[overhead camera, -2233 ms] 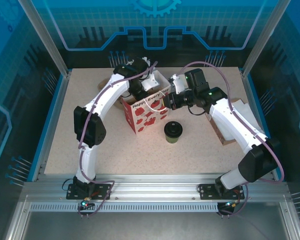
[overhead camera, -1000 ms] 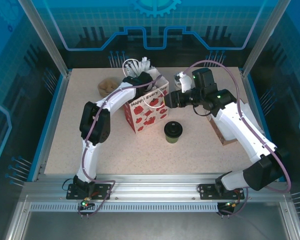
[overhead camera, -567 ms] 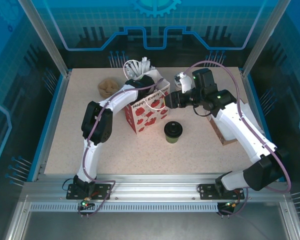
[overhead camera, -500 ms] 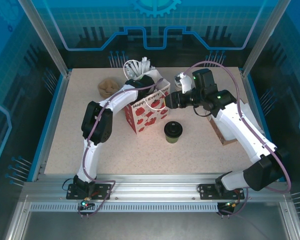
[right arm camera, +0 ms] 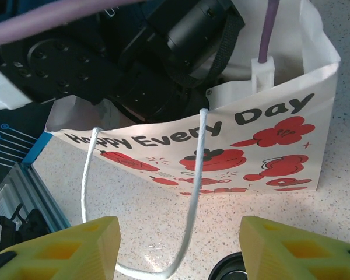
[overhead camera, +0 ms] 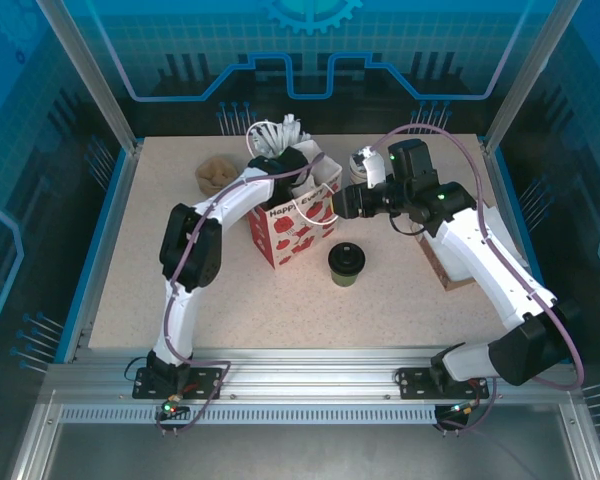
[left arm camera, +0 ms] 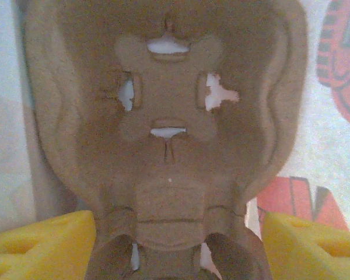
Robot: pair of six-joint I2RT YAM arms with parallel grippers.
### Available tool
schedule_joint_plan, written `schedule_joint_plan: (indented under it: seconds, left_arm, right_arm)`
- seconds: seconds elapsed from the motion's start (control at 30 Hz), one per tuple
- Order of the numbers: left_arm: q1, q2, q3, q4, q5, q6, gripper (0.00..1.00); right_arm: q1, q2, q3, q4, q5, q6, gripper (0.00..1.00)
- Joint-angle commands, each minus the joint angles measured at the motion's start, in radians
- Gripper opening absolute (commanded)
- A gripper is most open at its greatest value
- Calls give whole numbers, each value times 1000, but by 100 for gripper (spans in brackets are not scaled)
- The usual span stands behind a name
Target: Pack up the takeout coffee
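The red-printed white paper gift bag (overhead camera: 292, 222) held a brown moulded-pulp cup carrier (left arm camera: 169, 151). The left gripper (left arm camera: 178, 236) was down inside, jaws wide astride the carrier's near end (not pinching it). At the bag's four o'clock, on the speckled table (overhead camera: 260, 300), stood the black-lidded olive-green paper coffee cup (overhead camera: 346, 264). The right gripper (right arm camera: 178, 245), at three o'clock, gaped around the white cord handle (right arm camera: 195, 192).

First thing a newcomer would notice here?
The red-printed white bag at centre, the left arm reaching into it. Inside, the left tool stands open either side of a brown pulp cup carrier. The black-lidded takeout coffee stands on the table beside the bag, not yet packed.
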Motion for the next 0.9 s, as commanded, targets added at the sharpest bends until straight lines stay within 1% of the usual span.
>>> schedule_joint_plan:
  seconds: [0.0, 0.47, 0.87]
  left_arm:
    - [0, -78, 36, -34, 23, -16, 77]
    - [29, -214, 146, -46, 66, -42, 75]
    - [31, -263, 290, -41, 76, -72, 72]
  right_arm:
    - [-14, -24, -8, 3, -4, -3, 57]
    - [-15, -63, -13, 5, 7, -10, 58]
    - [-13, -82, -14, -1, 21, -16, 59]
